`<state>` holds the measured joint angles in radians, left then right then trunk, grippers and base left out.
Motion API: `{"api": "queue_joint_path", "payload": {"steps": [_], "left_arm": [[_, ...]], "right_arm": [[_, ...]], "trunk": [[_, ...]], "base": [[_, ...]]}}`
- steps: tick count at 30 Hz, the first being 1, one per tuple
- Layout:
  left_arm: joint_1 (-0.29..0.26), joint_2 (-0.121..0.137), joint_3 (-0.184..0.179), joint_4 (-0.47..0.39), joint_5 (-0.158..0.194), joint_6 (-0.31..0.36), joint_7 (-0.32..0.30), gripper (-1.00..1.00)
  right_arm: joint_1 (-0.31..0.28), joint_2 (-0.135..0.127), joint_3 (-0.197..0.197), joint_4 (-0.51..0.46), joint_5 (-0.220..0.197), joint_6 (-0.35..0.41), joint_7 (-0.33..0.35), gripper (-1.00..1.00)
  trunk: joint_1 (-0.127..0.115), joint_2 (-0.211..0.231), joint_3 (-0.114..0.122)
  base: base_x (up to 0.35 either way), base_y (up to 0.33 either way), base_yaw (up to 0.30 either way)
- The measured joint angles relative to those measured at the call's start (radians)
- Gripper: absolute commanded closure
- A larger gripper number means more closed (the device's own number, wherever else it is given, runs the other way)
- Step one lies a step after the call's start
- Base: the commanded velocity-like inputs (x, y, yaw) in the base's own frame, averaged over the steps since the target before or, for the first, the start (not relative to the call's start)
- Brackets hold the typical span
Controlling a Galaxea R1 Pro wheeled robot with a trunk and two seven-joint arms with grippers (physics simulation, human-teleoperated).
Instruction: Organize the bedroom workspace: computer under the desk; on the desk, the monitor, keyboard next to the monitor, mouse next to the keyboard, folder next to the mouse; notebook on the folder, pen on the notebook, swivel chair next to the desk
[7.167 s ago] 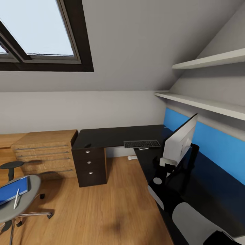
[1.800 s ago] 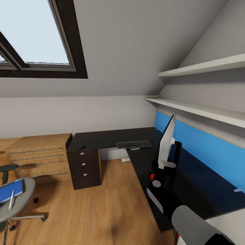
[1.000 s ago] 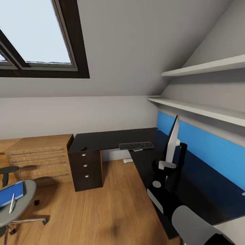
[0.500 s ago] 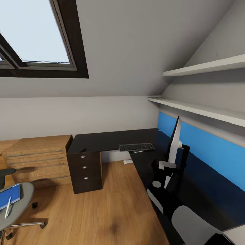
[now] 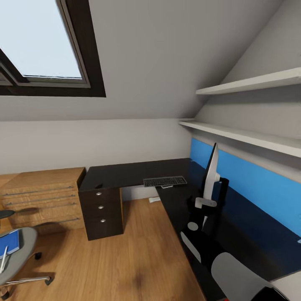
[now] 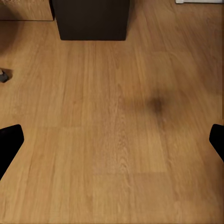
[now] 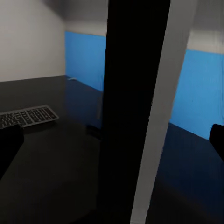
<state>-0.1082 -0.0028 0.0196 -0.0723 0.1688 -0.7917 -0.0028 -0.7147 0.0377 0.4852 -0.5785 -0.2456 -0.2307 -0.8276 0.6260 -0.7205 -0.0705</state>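
Right pincer spread around monitor; keyboard on desk.

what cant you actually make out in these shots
- Swivel chair: head view, cut off by the left edge; back out of frame, one armrest only partly in view.
- Folder: head view, partly cut by the same edge.
- Monitor: head view, edge-on; its screen face is hidden.
- Right gripper: right wrist view, the monitor's edge blocks the middle, so any grip is unclear.
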Motion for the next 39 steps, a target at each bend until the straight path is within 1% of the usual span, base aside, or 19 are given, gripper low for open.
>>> {"api": "queue_joint_path", "payload": {"steps": [13,27,39], "left_arm": [[0.0,0.0,0.0,0.0,0.0,0.0,0.0,-1.0],[0.0,0.0,0.0,0.0,0.0,0.0,0.0,-1.0],[0.0,0.0,0.0,0.0,0.0,0.0,0.0,-1.0]], "right_arm": [[0.0,0.0,0.0,0.0,0.001,0.001,0.001,-1.0],[0.0,0.002,0.002,0.002,0.0,0.0,0.002,-1.0],[0.005,0.002,0.003,0.001,0.0,0.0,0.003,-1.0]], "trunk": [[0.0,0.0,0.013],[0.0,0.0,0.019],[0.0,0.0,0.03]], "base": [[0.0,0.0,-0.152],[0.0,0.0,-0.027],[0.0,0.0,-0.15]]}}
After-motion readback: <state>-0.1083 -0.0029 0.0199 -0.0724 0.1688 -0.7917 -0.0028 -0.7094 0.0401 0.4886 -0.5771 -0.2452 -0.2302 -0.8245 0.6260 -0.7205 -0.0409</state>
